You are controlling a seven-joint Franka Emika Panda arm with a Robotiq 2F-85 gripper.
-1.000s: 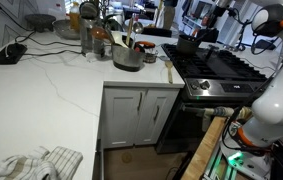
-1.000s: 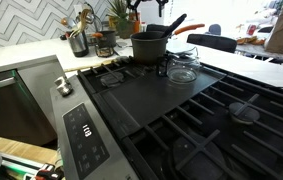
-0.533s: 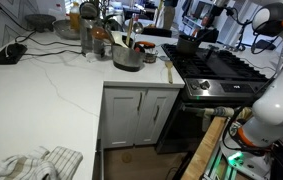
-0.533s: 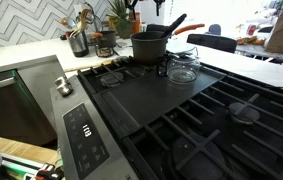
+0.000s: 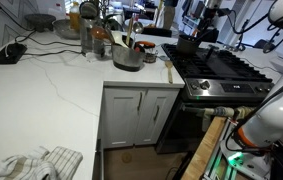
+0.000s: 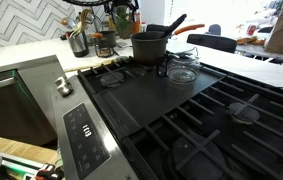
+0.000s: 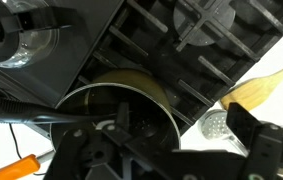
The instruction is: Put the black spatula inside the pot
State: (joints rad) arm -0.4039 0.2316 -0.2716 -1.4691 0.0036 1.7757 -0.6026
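We see the pot (image 6: pixel 148 50) standing on the back left burner of the stove (image 6: pixel 186 125). The black spatula (image 6: pixel 173 24) is already inside it, with its head down in the pot and its handle leaning out over the rim, up and away to the side. In the wrist view the pot (image 7: pixel 133 90) lies straight below the camera, its inner wall catching a yellowish light. The black spatula (image 7: pixel 26 112) crosses its rim from the left. The pincer (image 7: pixel 171 150) hangs above the pot with its fingers apart and nothing between them. Just beside the pot a glass carafe (image 6: pixel 183 70) rests on the flat griddle plate, and beyond it lies an orange handle (image 6: pixel 196 40). The wrist view also shows a wooden spatula (image 7: pixel 266 85) off to the right, apart from the pot. On the white desk (image 5: pixel 51 95), near its corner by the stove, the wider silver pot (image 5: pixel 127 58) holds some utensils we cannot make out. The front half of the stove's grates is bare, and the pot stands back from the stove's front edge. A crumpled cloth (image 5: pixel 36 163) lies at the near end of the desk, well apart from everything else.
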